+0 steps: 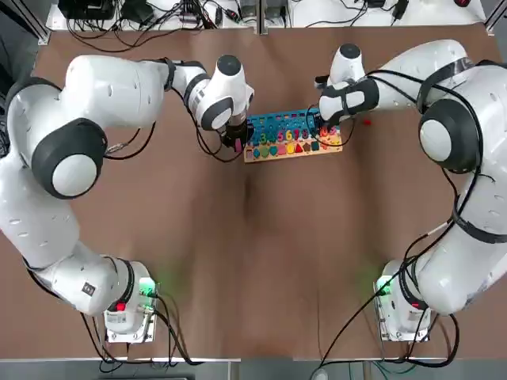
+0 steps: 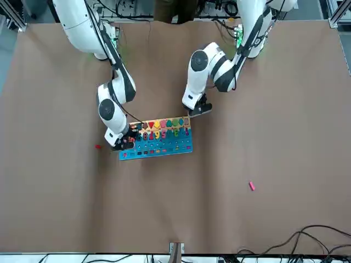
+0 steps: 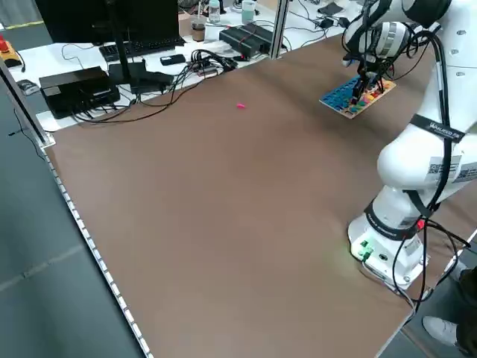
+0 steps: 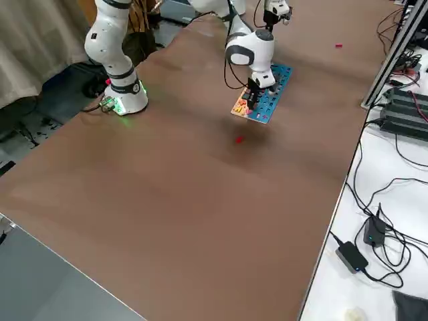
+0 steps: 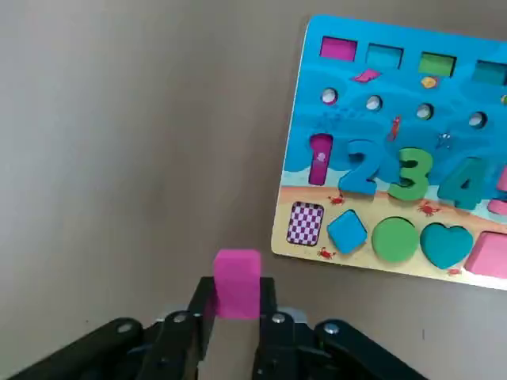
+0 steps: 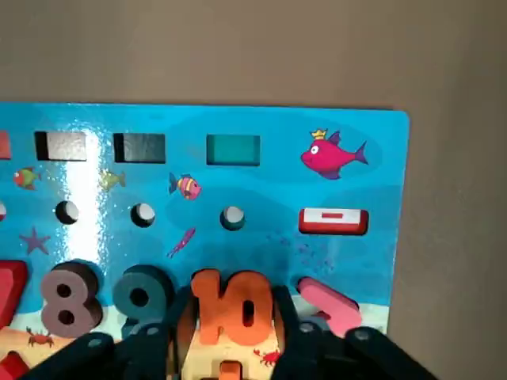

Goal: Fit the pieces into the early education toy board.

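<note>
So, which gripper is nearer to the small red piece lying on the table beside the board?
Right. The right gripper is over the board's end nearest the red piece; the left gripper is beyond the opposite end.

The toy board (image 1: 291,134) lies flat mid-table toward the far edge, blue band on the far side, pale wooden band nearer the robot. A pink block (image 5: 237,283) is pinched just off the board's left end, and the orange 10 (image 6: 231,307) is gripped over the right end. A red piece (image 1: 366,122) lies just right of it, and a pink piece (image 2: 252,186) well apart, near the far edge.
</note>
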{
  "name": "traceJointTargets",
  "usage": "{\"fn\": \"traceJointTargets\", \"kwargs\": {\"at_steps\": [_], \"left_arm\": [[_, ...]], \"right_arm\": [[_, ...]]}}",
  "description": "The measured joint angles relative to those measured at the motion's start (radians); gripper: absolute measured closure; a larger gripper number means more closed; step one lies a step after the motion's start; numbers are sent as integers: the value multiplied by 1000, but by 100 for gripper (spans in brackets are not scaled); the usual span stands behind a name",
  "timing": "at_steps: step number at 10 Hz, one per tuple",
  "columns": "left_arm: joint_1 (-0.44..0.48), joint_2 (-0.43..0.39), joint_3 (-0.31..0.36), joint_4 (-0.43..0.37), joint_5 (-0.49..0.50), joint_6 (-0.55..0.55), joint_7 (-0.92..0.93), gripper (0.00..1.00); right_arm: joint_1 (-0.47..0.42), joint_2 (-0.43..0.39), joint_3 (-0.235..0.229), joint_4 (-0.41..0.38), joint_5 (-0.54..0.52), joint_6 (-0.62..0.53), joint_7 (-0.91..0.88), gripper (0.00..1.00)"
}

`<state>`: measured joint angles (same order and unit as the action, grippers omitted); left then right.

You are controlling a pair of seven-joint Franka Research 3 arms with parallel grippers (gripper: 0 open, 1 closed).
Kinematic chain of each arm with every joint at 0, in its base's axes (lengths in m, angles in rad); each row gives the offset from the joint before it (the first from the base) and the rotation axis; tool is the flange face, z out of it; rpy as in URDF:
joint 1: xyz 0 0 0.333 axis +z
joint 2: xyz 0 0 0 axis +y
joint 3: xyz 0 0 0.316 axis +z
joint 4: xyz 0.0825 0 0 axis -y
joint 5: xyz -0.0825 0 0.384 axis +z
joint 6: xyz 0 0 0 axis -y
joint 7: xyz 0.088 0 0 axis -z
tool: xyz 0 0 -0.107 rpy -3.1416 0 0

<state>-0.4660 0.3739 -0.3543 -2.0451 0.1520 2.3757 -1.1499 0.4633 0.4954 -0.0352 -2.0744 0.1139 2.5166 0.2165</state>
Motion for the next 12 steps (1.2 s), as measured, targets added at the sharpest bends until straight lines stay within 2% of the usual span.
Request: {"fn": "traceJointTargets", "kwargs": {"at_steps": [4, 10, 12], "left_arm": [[-4, 4, 0, -6, 0, 0, 0, 74], [-18, 23, 0, -4, 12, 7, -14, 74], [-23, 25, 0, -1, 20, 9, -16, 74]], "right_arm": [[-1, 0, -1, 6, 0, -25, 2, 44], [-1, 0, -2, 13, 0, -26, 7, 51], [-3, -3, -3, 39, 0, -73, 8, 51]]}}
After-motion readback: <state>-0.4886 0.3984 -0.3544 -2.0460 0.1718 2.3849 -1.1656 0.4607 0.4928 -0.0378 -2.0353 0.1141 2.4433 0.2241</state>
